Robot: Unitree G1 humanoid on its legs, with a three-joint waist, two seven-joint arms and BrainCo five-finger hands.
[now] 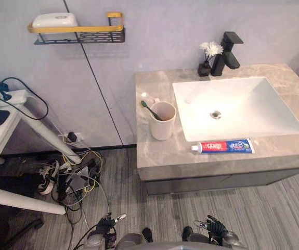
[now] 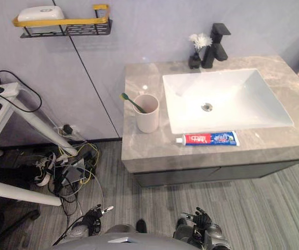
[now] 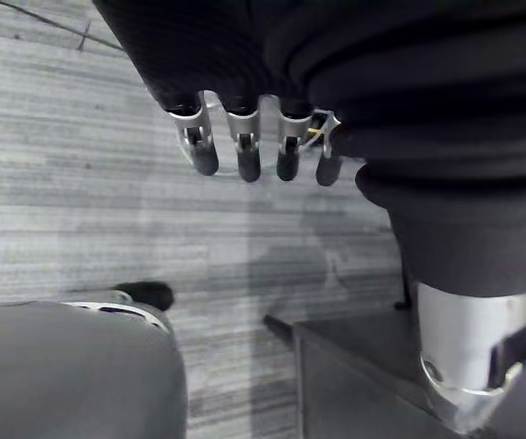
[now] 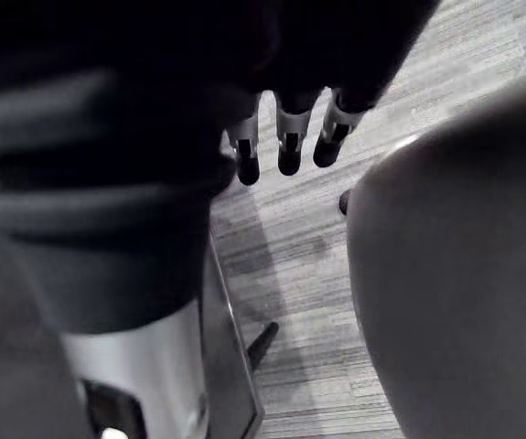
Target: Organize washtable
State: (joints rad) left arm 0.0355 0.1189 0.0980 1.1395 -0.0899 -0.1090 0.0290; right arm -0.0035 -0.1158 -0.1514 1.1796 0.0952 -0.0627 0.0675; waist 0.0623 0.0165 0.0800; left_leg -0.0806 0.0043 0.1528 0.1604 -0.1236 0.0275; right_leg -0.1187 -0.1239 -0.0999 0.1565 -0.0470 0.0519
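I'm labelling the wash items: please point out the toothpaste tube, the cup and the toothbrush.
toothpaste tube (image 1: 226,147): left eye view, middle of its body.
cup (image 1: 162,128): left eye view, its front wall.
toothbrush (image 1: 149,109): left eye view, green handle above the cup's rim.

Marble-look matt countertop (image 1: 154,151), glossy white ceramic sink (image 1: 274,114), matt black metal faucet (image 1: 228,51).
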